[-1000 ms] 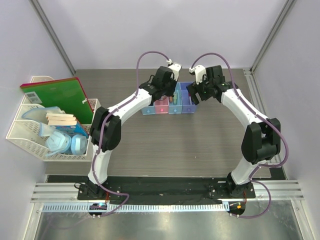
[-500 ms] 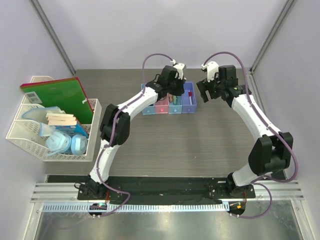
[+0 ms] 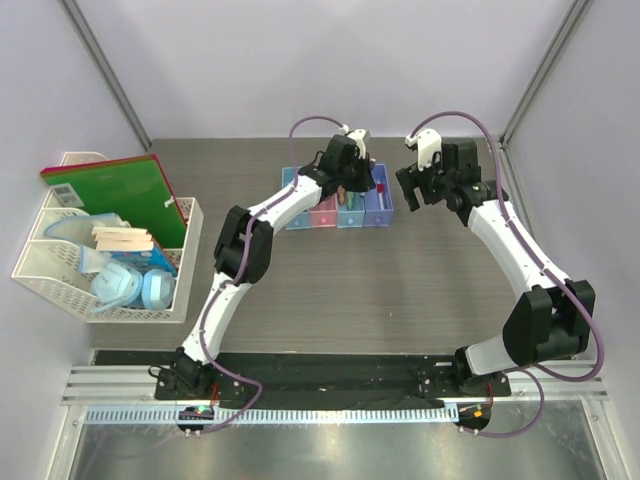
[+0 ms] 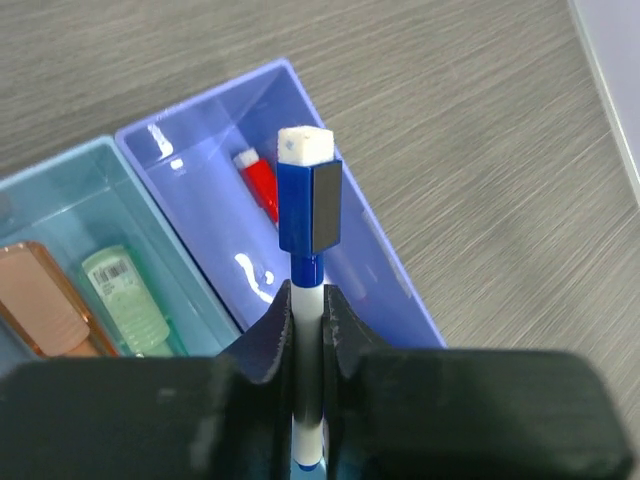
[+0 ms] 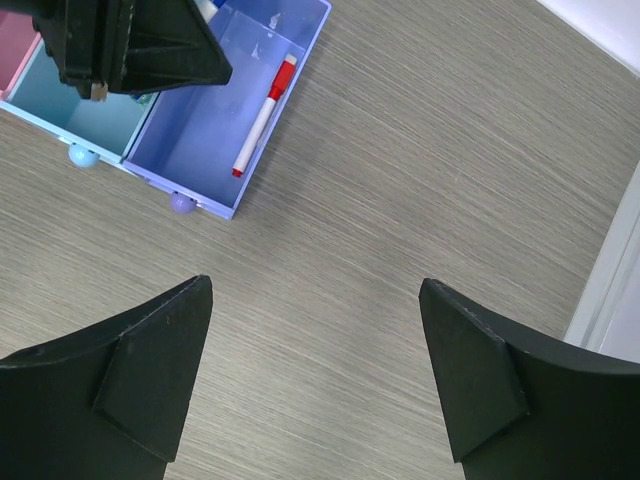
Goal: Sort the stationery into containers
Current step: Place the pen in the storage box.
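My left gripper [image 4: 308,305] is shut on a white marker with a blue cap [image 4: 308,215], holding it above the purple-blue bin [image 4: 392,275]. That bin holds a white marker with a red cap [image 4: 260,186]. The light blue bin beside it [image 4: 62,190] holds the green-white bottle [image 4: 125,300] and an orange-brown item [image 4: 45,300]. In the top view the left gripper [image 3: 352,186] is over the right end of the row of bins [image 3: 298,222]. My right gripper [image 5: 315,290] is open and empty over bare table, right of the purple-blue bin [image 5: 190,160]; the top view shows this gripper [image 3: 407,193] too.
A white mesh organiser [image 3: 40,275] with a green notebook [image 3: 120,195], wooden sticks [image 3: 122,238] and blue items stands at the left edge. Metal frame rails run along the right [image 3: 505,170] and near sides. Grey wood-grain table [image 3: 380,290] lies between the arms.
My left gripper has moved right along the bins with the blue-capped marker. My right gripper has drawn back to the right, away from the bins.
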You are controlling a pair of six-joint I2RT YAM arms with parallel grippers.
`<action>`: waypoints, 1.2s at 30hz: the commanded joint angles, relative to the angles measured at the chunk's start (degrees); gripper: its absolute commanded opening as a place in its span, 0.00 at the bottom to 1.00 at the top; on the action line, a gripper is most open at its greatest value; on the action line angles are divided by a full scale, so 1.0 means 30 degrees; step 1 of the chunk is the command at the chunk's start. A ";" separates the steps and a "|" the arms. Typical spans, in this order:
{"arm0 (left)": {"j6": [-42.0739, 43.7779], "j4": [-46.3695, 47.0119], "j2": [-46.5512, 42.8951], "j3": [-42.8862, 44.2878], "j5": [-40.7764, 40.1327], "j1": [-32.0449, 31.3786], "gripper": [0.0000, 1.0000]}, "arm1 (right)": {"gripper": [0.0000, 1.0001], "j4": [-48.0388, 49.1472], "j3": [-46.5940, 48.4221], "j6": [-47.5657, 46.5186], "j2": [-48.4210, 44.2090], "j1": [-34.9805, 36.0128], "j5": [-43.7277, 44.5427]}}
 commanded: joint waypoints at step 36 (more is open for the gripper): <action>0.8306 -0.4233 -1.6642 -1.2636 0.0002 0.6116 1.00 | 0.92 -0.0048 0.0542 0.0918 -0.0392 -0.0036 -0.2172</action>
